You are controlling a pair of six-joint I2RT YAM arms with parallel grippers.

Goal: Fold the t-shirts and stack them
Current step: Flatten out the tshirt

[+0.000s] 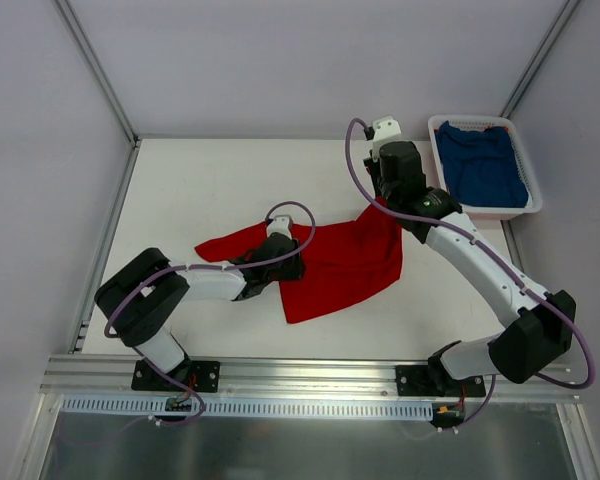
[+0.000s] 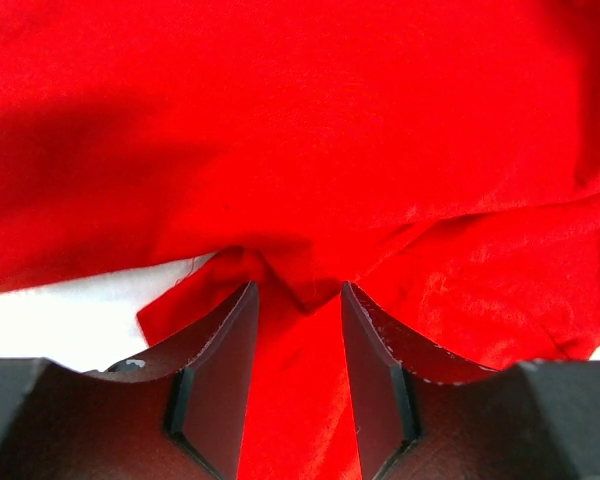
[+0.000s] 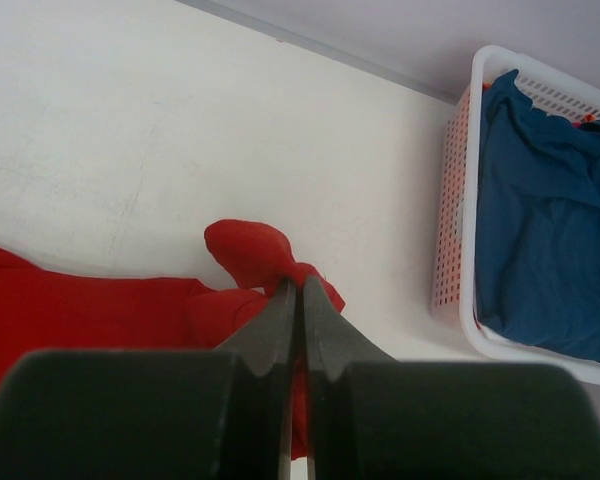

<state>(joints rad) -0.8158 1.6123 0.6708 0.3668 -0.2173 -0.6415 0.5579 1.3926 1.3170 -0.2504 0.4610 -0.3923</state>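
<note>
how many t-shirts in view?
2. The red t-shirt lies spread across the middle of the table; the blue t-shirt sits in the white basket at far right. More could be hidden under the blue one.

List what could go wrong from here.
The right hand pinches only a small corner of the red t-shirt; pulling may slip it free. The left hand stands open around bunched cloth, so the fold may skew. The right arm sits close to the basket and could nudge it.

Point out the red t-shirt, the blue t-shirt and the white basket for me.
red t-shirt [image 1: 345, 265], top view, flat middle of the cloth
blue t-shirt [image 1: 485, 170], top view, centre of the cloth
white basket [image 3: 452, 200], right wrist view, slatted side wall
</note>
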